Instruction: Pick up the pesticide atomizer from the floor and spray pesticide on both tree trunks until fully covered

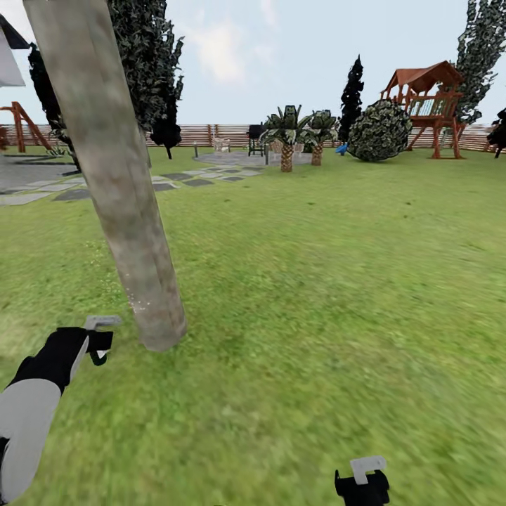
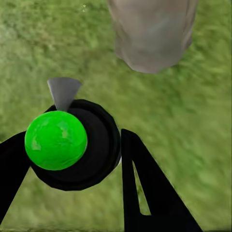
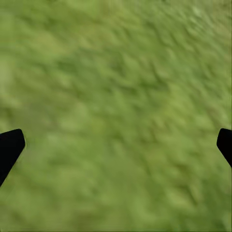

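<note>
Left arm (image 1: pixel 31 404) comes in from the lower left of the head view, white forearm, black wrist, gripper (image 1: pixel 98 344) clamped around something. Right gripper (image 1: pixel 362 485) sits at the bottom edge, right of center, fingers (image 3: pixel 9 147) spread wide apart in its wrist view.

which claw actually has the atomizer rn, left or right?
The left claw: its fingers close around the atomizer, green-topped, beside the tree trunk. The right claw is spread wide over bare grass.
</note>
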